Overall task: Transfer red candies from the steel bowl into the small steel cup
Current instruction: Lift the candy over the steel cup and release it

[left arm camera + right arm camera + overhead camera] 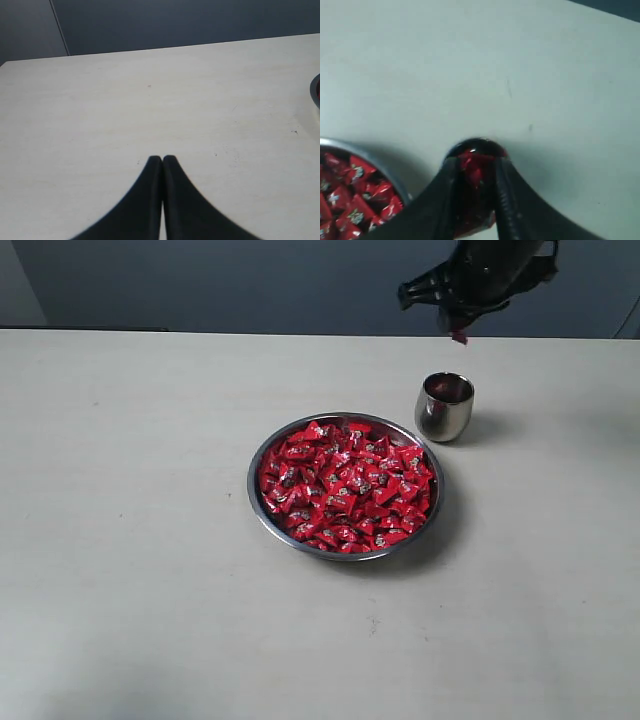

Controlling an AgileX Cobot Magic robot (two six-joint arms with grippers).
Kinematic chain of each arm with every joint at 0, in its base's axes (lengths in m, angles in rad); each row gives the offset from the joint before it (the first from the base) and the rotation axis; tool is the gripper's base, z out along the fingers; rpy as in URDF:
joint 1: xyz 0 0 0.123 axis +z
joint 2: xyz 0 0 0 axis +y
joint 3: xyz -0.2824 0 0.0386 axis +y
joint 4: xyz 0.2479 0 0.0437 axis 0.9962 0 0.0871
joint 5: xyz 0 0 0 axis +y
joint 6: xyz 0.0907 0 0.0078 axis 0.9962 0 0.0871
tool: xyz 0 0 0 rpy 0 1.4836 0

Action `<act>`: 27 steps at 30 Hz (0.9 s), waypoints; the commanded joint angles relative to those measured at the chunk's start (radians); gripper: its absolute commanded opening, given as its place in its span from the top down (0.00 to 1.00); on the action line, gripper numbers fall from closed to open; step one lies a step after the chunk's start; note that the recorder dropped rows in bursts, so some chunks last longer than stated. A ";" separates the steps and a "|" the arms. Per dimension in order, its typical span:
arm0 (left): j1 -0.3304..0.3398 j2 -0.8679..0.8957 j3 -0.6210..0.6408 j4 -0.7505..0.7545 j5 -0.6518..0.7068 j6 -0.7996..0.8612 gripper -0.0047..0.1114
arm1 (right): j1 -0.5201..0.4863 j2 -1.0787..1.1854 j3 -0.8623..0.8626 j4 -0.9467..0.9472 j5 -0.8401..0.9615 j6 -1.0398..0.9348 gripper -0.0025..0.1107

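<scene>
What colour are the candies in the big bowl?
The candies are shiny red with a small dark-and-white mark each; the exterior view shows them best.

Candies [345, 485] in bowl [253, 480]; cup [443, 410] just beside, right-rear.

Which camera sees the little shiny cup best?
The exterior view: the whole small steel cup shows, unblocked. The right wrist view catches only its rim behind the right gripper; the left wrist view misses it.

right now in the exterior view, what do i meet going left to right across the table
bare table → steel bowl heaped with red candies → small steel cup; the right gripper, holding one red candy, hangs over the cup, so it is left out of the order
</scene>
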 commanded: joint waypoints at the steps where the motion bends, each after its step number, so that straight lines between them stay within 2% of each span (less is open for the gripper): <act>1: 0.000 -0.005 -0.008 0.002 -0.008 -0.003 0.96 | -0.065 0.029 -0.003 0.069 -0.034 -0.043 0.97; 11: 0.000 -0.005 -0.008 0.002 -0.008 -0.003 0.96 | -0.069 0.117 -0.003 0.161 -0.034 -0.100 0.97; 19: 0.000 -0.005 -0.008 0.002 -0.008 -0.003 0.96 | -0.069 0.127 -0.003 0.163 -0.039 -0.126 0.96; 21: 0.000 -0.005 -0.008 0.002 -0.008 -0.003 0.96 | -0.069 0.127 -0.003 0.163 -0.039 -0.140 0.92; 27: 0.000 -0.005 -0.008 0.002 -0.008 -0.003 0.96 | -0.069 0.127 -0.003 0.165 -0.040 -0.142 0.65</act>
